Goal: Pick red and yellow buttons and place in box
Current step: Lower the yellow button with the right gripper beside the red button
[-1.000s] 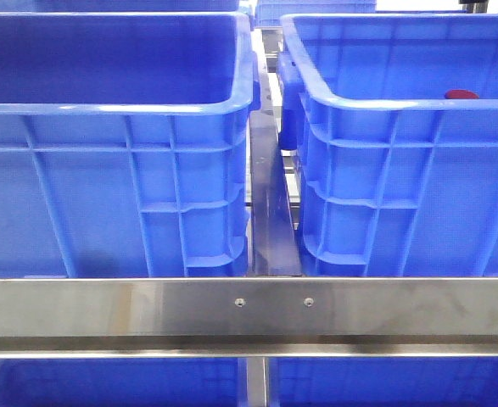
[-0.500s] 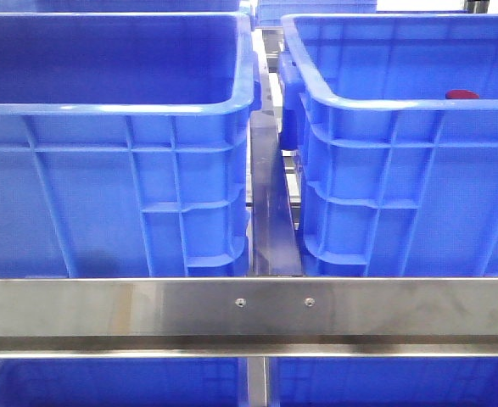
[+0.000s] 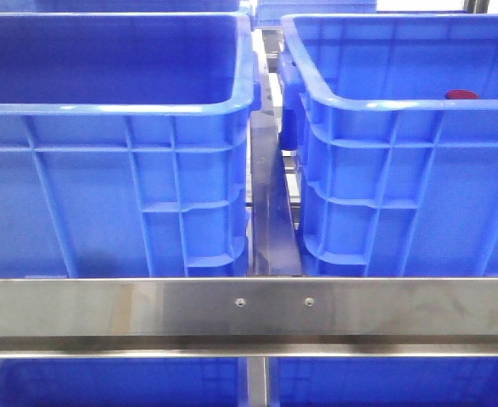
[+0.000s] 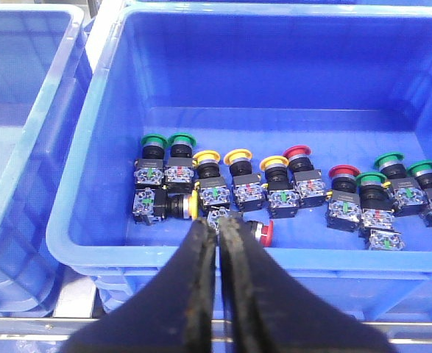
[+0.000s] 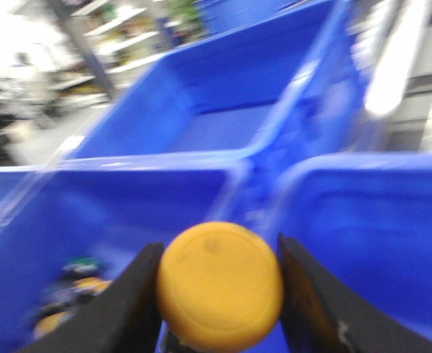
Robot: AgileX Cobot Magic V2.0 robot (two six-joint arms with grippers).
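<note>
Two large bright-blue crates with ribbed outer walls and thick rounded rims stand side by side in the front view, a narrow gap between them: the left crate (image 3: 113, 161) shows nothing inside from this angle, and the right crate (image 3: 401, 170) holds a small red cap (image 3: 461, 94) just visible over its near rim.

In the left wrist view a blue crate (image 4: 90, 184) holds a row of push-buttons standing on its floor: yellow-capped ones (image 4: 238, 157) in the middle, red-capped ones (image 4: 296, 152) beside them, one red button (image 4: 261, 232) lying on its side nearer the rim.

In the blurred right wrist view, a round yellow button cap (image 5: 219, 285) sits between the right hand's fingers (image 5: 127, 309), touching both.
</note>
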